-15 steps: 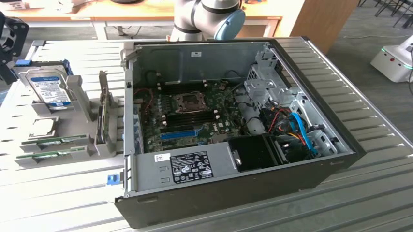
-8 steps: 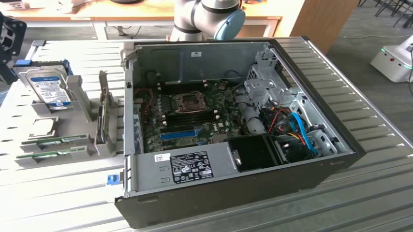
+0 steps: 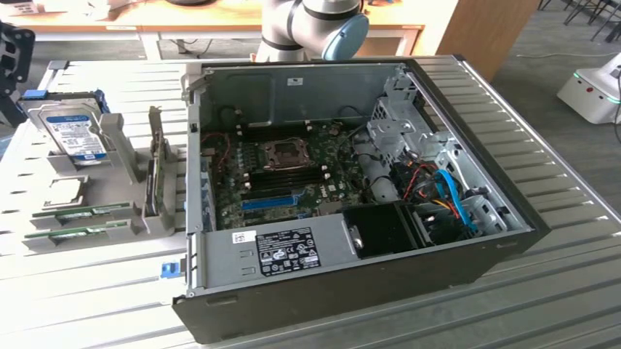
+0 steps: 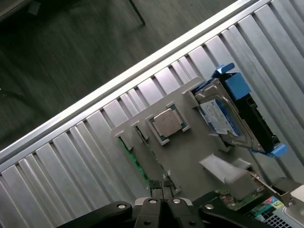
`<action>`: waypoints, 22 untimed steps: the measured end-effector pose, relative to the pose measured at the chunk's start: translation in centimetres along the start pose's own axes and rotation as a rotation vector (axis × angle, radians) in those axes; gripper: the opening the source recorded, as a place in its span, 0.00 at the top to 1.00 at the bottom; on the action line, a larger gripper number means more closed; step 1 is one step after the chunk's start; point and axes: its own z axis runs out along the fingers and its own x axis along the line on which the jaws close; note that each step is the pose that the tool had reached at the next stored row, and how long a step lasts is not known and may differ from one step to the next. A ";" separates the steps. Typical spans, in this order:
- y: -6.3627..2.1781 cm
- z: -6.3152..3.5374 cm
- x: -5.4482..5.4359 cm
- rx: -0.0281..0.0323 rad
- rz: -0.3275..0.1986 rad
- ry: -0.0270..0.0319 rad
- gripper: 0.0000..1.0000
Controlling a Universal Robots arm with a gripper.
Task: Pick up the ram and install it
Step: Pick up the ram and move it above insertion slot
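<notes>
The slatted table (image 3: pixel 543 291) is carrying the open computer case (image 3: pixel 388 291) and, to the exterior view's left of it, a grey holder (image 3: pixel 121 145). The holder is cradling a hard drive (image 3: pixel 75 131) and the ram (image 3: pixel 92 213), a green stick lying on edge in a slot at the end nearest that camera. In the wrist view the gripper (image 4: pixel 161 186) is hovering over those slots, close beside the stick, its fingers pressed together and gripping nothing. As I judge it, this approach is calling for parted fingers before any descent, squared across the stick's thin faces near mid-length and staying clear of the holder's walls.
</notes>
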 end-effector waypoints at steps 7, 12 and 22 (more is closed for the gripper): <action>0.00 0.01 0.0 0.0014 -0.127 0.0054 0.90; 0.00 0.01 0.0 0.0021 -0.204 0.0087 0.90; 0.00 0.02 0.0 0.0030 -0.283 0.0121 0.90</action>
